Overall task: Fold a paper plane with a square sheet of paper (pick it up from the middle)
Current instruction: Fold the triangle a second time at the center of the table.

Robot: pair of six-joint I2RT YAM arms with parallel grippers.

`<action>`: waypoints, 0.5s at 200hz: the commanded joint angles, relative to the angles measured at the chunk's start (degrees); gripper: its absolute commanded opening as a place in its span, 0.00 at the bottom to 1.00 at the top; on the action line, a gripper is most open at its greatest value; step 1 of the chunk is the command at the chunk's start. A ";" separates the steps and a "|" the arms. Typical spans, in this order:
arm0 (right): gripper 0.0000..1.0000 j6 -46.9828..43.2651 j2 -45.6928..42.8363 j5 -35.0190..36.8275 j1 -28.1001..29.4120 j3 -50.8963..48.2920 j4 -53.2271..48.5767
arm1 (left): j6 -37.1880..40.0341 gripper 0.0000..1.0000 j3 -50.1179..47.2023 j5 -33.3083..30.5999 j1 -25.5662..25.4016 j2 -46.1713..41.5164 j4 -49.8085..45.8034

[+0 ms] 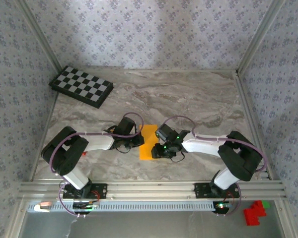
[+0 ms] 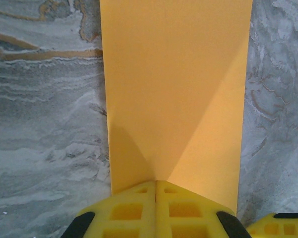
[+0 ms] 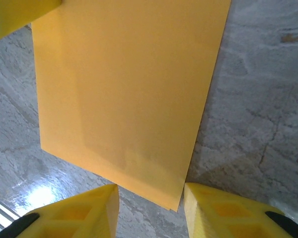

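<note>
The square sheet of paper [image 1: 149,140], creased narrower, lies flat on the marble table [image 1: 198,99] between the arms, its long axis running 12 to 6 o'clock in the top view. The left gripper [image 2: 156,198] sits at its 9 o'clock edge, fingers closed tight together on the paper, probably pressing rather than pinching. The right gripper [image 3: 150,208] is spread apart, straddling the near corner; the sheet stretches toward its 12 o'clock.

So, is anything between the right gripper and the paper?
Nothing visible. The right gripper is open, with a corner of the paper lying between its fingers on the bare table. The left gripper, shut, sits at the paper's 9 o'clock edge, fingers on the sheet.
</note>
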 commanded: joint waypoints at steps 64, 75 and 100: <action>0.39 1.48 -0.28 -2.78 -1.52 -1.62 6.92 | 1.00 0.00 -0.68 -1.72 -0.71 1.27 -6.43; 0.39 1.74 -0.26 -2.25 -1.57 -1.77 6.58 | 0.98 0.00 -0.71 -1.75 -0.71 1.19 -6.43; 0.40 2.01 0.22 -1.44 -1.61 -1.82 4.78 | 1.00 0.00 -0.63 -1.82 -0.71 1.18 -6.61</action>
